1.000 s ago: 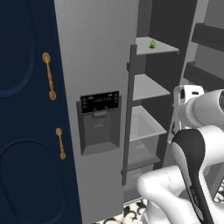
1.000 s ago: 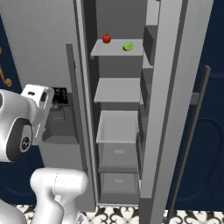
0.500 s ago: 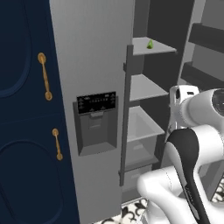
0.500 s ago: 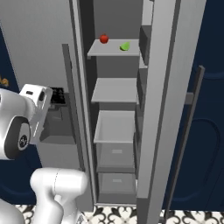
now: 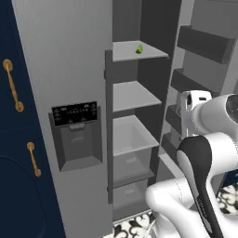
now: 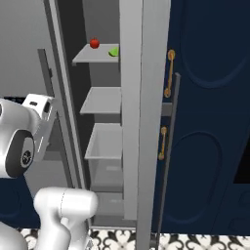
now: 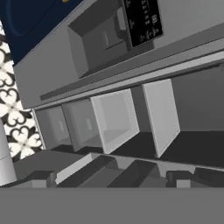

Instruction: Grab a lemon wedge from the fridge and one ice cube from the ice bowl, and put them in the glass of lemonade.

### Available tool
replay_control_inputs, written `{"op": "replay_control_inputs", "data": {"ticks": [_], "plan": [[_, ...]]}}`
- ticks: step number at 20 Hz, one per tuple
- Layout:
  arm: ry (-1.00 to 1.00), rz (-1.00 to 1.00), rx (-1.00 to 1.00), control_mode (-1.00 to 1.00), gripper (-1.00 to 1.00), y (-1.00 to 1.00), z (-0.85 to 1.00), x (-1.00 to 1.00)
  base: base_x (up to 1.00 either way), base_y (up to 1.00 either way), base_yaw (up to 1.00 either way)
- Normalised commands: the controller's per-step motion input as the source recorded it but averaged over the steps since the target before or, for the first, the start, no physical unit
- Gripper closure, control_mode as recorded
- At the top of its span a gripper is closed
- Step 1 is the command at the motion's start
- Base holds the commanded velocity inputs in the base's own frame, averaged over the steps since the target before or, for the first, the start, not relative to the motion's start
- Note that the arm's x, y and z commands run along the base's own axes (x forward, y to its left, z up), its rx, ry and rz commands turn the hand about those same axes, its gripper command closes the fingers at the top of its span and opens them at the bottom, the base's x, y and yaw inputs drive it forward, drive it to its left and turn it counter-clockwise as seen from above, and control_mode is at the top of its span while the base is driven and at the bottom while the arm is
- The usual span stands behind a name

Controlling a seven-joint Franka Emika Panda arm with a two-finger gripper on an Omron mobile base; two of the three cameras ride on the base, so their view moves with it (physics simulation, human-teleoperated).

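I see the tiny yellow-green lemon wedge [image 5: 139, 49] on the top shelf of the tall grey open fridge [image 5: 69, 69], beside a small red fruit [image 6: 94, 43]. My jaws, probably spread wide, sit well below; reaching up risks clipping a shelf edge.

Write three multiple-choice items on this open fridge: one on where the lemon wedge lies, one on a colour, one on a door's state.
1. The tiny yellow-green lemon wedge lies on:
A. the top shelf
B. the lowest drawer
C. the floor

2. The small round fruit beside the wedge is:
A. blue
B. red
C. white

3. The tall grey fridge's right door is:
A. shut
B. removed
C. swung open

Answers:
1. A, the wedge sits on the highest shelf in both base views.
2. B, it shows red in the right base view.
3. C, the shelves and drawers stand exposed.
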Motion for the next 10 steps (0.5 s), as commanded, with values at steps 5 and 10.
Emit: {"op": "replay_control_inputs", "data": {"ticks": [5, 10], "plan": [[0.0, 0.0, 0.0, 1.0, -1.0, 0.0, 0.0, 0.0, 0.01, -0.38, 0.0], [0.0, 0.0, 0.0, 1.0, -1.0, 0.0, 0.0, 0.0, 0.32, 0.03, 0.0]]}}
